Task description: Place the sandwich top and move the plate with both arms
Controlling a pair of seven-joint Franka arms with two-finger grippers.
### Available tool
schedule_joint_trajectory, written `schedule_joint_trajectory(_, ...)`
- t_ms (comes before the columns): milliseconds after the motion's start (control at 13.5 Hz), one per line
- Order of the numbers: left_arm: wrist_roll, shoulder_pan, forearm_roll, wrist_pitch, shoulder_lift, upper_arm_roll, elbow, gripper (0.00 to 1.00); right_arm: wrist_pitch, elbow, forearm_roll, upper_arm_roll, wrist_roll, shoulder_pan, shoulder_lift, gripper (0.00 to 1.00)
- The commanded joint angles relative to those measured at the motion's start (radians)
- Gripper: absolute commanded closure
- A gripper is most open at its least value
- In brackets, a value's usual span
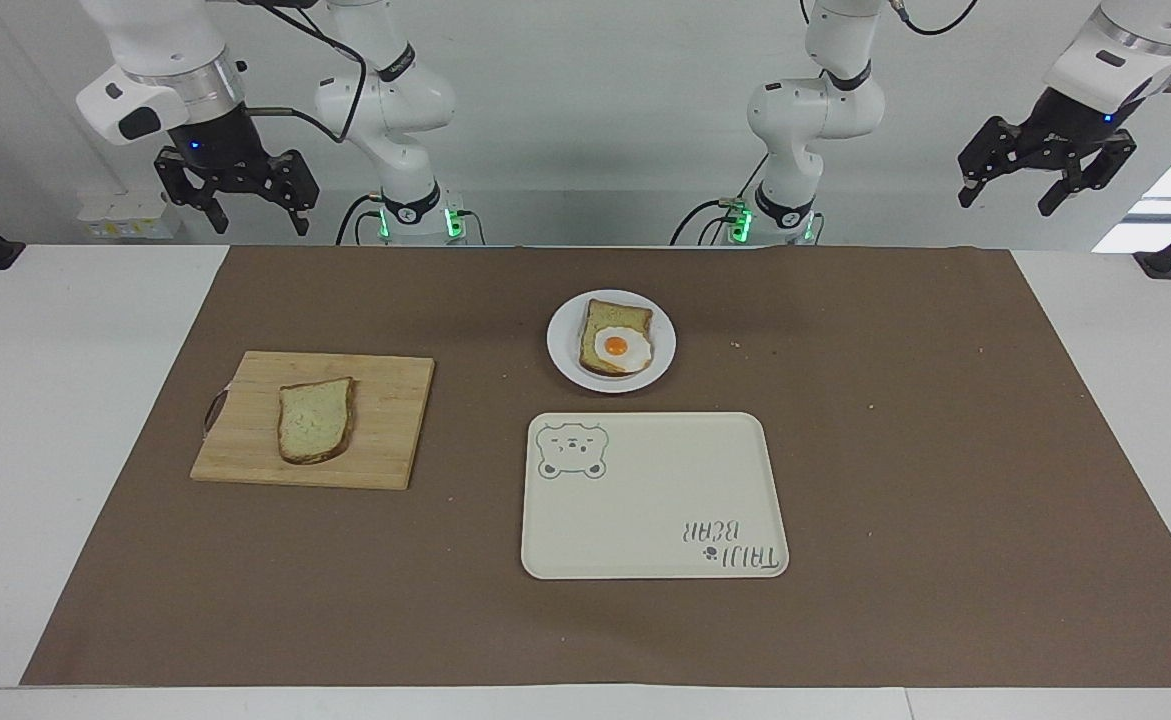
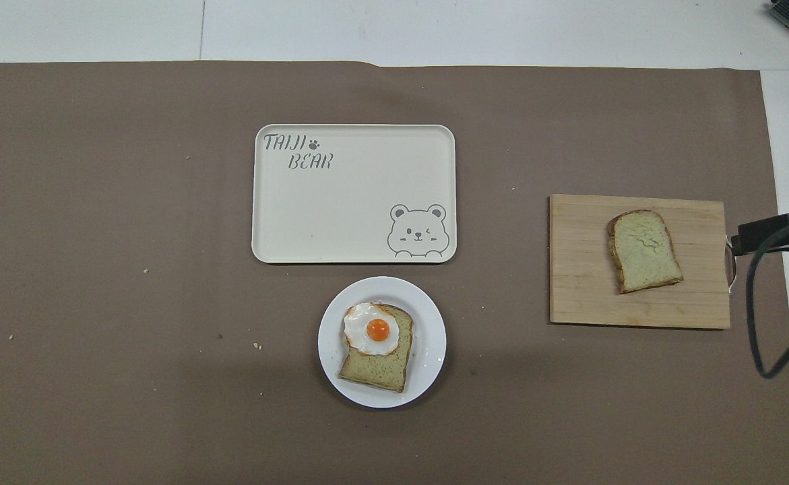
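The sandwich top [image 1: 315, 419] [image 2: 644, 250], a plain tan slice with a brown crust, lies flat on a wooden cutting board [image 1: 385, 420] [image 2: 576, 269] toward the right arm's end of the table. The round white plate [image 1: 562, 350] [image 2: 433, 343] sits mid-table near the robots and carries a bread slice with a fried egg [image 1: 616, 346] [image 2: 371, 330]. My right gripper [image 1: 257, 212] hangs open and empty, high over the right arm's end of the table. My left gripper [image 1: 1007, 198] waits open and empty, high over the left arm's end of the table.
A cream rectangular tray [image 1: 645, 540] [image 2: 354, 229] with a bear drawing lies just beside the plate, farther from the robots. A brown mat [image 1: 895, 450] [image 2: 98, 202] covers the table. A black cable [image 2: 761, 316] loops beside the cutting board.
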Motion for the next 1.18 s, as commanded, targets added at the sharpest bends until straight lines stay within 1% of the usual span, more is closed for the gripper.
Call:
schedule_joint_trajectory(0, -0.006, 0.010, 0.004, -0.004, -0.025, -0.005, -0.027, 0.00, 0.021, -0.027, 0.024, 0.003, -0.003, -0.003, -0.018, 0.00)
schedule_joint_trajectory(370, -0.006, 0.010, 0.004, -0.004, -0.025, -0.005, -0.027, 0.00, 0.024, -0.066, 0.027, 0.003, -0.009, -0.008, -0.041, 0.00)
schedule_joint_trajectory(1109, -0.006, 0.010, 0.004, -0.004, -0.026, -0.005, -0.027, 0.00, 0.033, -0.068, 0.028, 0.003, -0.009, -0.007, -0.041, 0.00)
